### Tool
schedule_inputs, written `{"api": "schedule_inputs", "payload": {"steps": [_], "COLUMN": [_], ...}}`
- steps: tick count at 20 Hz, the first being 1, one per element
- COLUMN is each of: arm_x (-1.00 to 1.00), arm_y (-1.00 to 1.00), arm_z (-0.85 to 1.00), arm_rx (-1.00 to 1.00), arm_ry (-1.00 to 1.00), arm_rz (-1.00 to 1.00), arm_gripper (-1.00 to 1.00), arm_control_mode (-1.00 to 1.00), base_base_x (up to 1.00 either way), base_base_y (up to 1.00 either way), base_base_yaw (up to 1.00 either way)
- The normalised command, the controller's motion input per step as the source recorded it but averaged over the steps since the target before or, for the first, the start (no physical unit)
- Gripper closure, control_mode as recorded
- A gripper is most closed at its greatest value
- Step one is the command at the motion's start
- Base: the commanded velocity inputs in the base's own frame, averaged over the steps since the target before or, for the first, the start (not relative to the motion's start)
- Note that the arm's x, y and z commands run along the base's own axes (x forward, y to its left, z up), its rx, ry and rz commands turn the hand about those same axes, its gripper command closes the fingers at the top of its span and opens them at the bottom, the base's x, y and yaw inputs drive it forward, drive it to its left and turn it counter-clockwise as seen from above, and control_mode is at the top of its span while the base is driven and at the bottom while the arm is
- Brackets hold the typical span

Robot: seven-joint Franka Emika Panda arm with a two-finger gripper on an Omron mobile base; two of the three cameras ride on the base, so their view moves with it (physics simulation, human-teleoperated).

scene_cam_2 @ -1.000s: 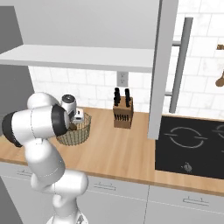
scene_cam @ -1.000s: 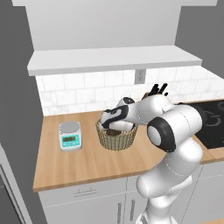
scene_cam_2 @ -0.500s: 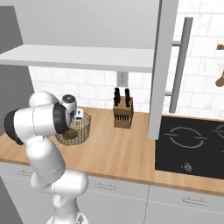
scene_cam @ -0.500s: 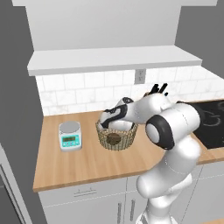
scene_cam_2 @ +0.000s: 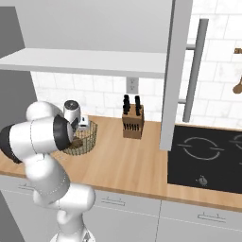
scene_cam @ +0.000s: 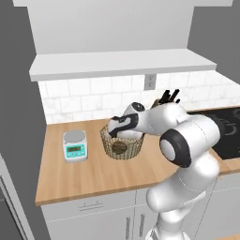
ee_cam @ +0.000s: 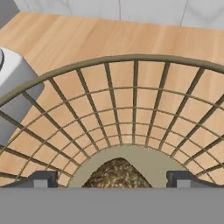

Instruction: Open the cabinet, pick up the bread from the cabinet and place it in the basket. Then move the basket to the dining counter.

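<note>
One lumpy brown bread (ee_cam: 116,176), round wire basket (ee_cam: 131,109)

One basket (scene_cam: 122,146) of wire mesh on the counter (scene_cam: 93,173); one bread (ee_cam: 117,175) lying in it; one scale (scene_cam: 75,146) beside the basket; one knife block (scene_cam_2: 133,124) with several dark handles, exact number hard to tell; one wall outlet (scene_cam_2: 132,85) on the tiles; one hob (scene_cam_2: 208,158) with two rings showing and one small knob; one open cabinet door (scene_cam_2: 176,71) carrying one long bar handle (scene_cam_2: 194,71); one white shelf (scene_cam: 122,63) above the counter; two wooden utensils (scene_cam_2: 238,71) hanging at the right edge; one gripper (ee_cam: 117,179) with two fingertips (ee_cam: 43,178) set wide apart.
</note>
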Motion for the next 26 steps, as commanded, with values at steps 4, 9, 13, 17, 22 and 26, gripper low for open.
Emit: {"api": "schedule_inputs", "payload": {"steps": [4, 9, 13, 17, 22, 26], "arm_x": [-0.65, -0.21, -0.61, -0.86, -0.38, 0.24], "arm_y": [-0.14, -0.42, -0.67, -0.48, -0.01, -0.16], "arm_z": [0.39, 0.43, 0.79, 0.57, 0.08, 0.00], "arm_rx": [-0.02, -0.04, 0.00, 0.00, 0.03, 0.11], "arm_ry": [-0.06, 0.00, 0.00, 0.08, 0.19, 0.23], "arm_rz": [0.00, 0.00, -0.04, -0.25, -0.42, -0.37], "arm_gripper": [-1.00, -1.00, -1.00, -1.00, -1.00, -1.00], "arm_control_mode": [-1.00, -1.00, -1.00, -1.00, -1.00, -1.00], "base_base_x": [0.00, 0.00, 0.00, 0.00, 0.00, 0.00], "base_base_y": [0.00, 0.00, 0.00, 0.00, 0.00, 0.00], "base_base_yaw": [0.00, 0.00, 0.00, 0.00, 0.00, 0.00]}}
